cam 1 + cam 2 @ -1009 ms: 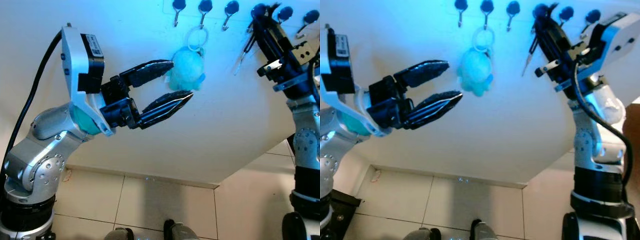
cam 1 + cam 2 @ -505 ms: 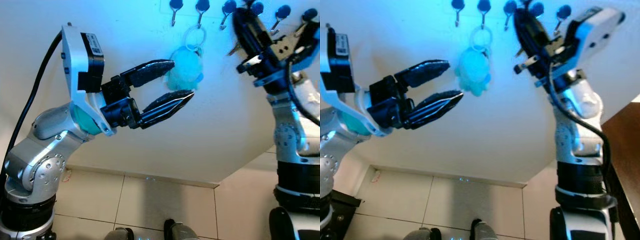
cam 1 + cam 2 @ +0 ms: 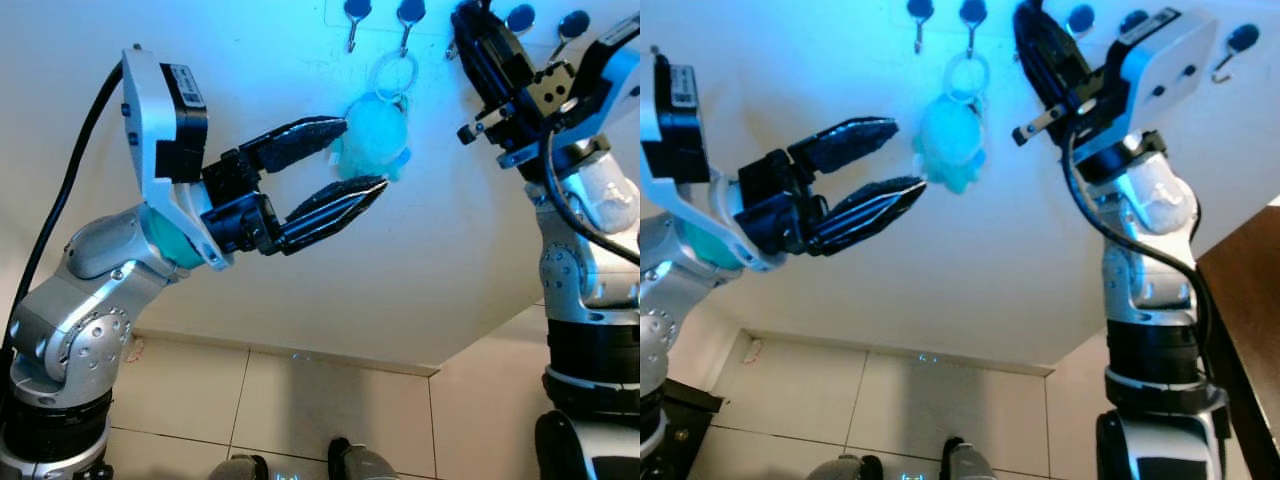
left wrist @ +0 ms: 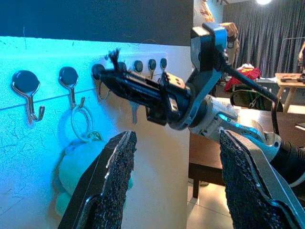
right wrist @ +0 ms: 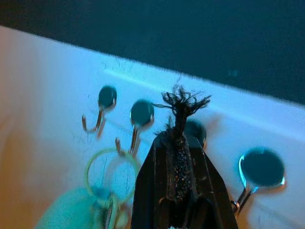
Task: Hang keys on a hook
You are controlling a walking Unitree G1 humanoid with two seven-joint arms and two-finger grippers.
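At the left, left gripper (image 3: 345,155) spread wide, holding nothing, just beside the plush keyring (image 3: 371,140) already hung on a hook (image 3: 408,20). Further right, right gripper (image 3: 1032,30) pinched tight on a frayed black cord (image 5: 181,107), raised to the next hook (image 5: 194,131). Best eased on slowly. Fray plain from the wrist, not overhead.

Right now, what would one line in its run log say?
left tool: open, beside plush keychain hanging on second hook | right tool: shut on black tuft, raised at third hook
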